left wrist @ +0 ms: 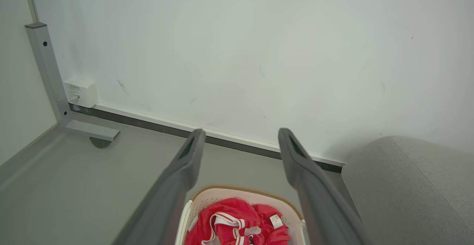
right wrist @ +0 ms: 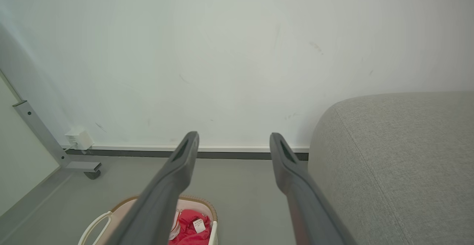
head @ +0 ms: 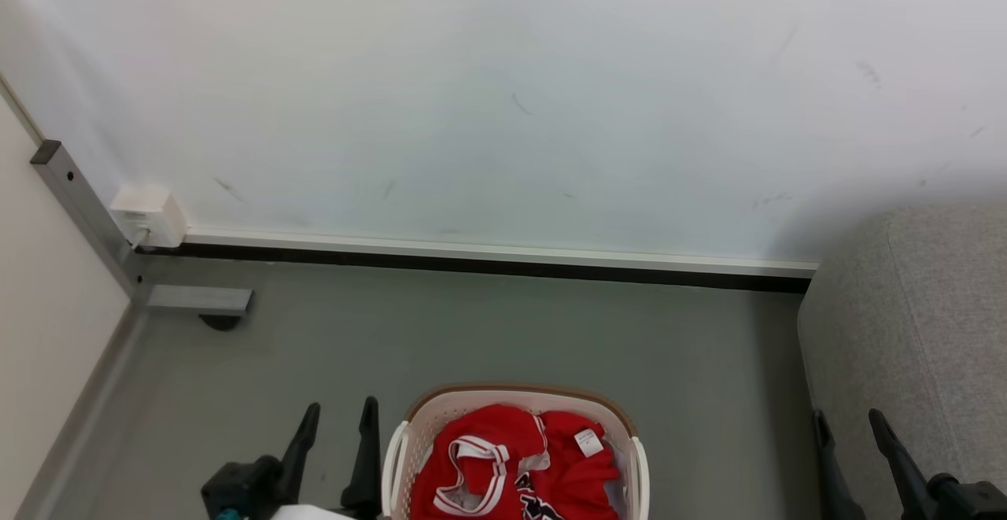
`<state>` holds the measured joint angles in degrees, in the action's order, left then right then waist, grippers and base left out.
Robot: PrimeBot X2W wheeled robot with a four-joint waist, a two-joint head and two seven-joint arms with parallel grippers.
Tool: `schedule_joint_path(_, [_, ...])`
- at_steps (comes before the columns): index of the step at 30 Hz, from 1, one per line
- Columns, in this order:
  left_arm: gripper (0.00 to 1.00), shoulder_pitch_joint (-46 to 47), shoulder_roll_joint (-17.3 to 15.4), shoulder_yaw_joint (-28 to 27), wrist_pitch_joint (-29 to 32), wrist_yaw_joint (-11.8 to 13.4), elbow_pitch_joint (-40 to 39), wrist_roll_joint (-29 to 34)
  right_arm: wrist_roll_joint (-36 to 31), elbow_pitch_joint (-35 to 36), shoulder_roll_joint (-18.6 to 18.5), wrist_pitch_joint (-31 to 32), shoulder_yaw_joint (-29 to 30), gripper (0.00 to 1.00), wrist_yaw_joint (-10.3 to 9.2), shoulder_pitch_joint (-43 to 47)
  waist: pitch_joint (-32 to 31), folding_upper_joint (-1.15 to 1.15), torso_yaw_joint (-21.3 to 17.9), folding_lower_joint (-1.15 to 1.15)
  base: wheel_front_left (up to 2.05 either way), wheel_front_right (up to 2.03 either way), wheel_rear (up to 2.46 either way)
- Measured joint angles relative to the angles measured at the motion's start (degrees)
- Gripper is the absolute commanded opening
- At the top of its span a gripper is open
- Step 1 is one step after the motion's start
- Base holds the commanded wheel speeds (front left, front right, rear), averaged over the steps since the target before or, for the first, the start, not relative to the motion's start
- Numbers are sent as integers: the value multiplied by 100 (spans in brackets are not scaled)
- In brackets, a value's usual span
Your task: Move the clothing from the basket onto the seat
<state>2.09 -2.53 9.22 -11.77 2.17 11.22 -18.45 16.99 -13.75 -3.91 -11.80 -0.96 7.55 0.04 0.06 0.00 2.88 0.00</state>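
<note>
The clothing [head: 519,469], red jerseys with white striped trim and a white neck tag, lies bunched in the basket [head: 440,406], a white perforated tub with a brown rim on the floor at bottom centre. In the left wrist view the clothing [left wrist: 237,222] and basket [left wrist: 207,197] lie below the fingers. My left gripper [head: 341,420] stands open just left of the basket, empty. My right gripper [head: 851,424] stands open at the lower right, in front of the grey seat [head: 920,331]. The right wrist view has the seat [right wrist: 400,163] at right and the basket [right wrist: 111,211] at lower left.
A white wall with a dark baseboard [head: 488,260] runs across behind the basket. A grey metal frame leg with a foot [head: 201,300] and a white wall box [head: 149,215] stand at the left. Grey-green floor [head: 511,331] lies between basket and wall.
</note>
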Motion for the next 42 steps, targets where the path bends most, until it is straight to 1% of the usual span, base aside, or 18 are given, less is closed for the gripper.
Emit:
schedule_joint_path(7, [100,-44,-2,-3,-87,19,34,327,-275,-35,4,-87,-5,100,0,15,-22,0,35,0,0,0,0])
schedule_joint_path(14, [100,-71,-5,-9,-153,43,86,613,-410,-94,37,-160,-112,100,0,70,-33,0,83,0,0,0,0])
schedule_joint_path(30, [100,-126,-12,-113,-333,74,141,993,-951,-156,66,-324,-205,100,0,145,-12,0,117,0,0,0,0])
schedule_joint_path(42, [100,-136,-13,-121,-336,46,192,966,-969,-159,77,-324,-144,100,0,146,-13,0,124,0,0,0,0])
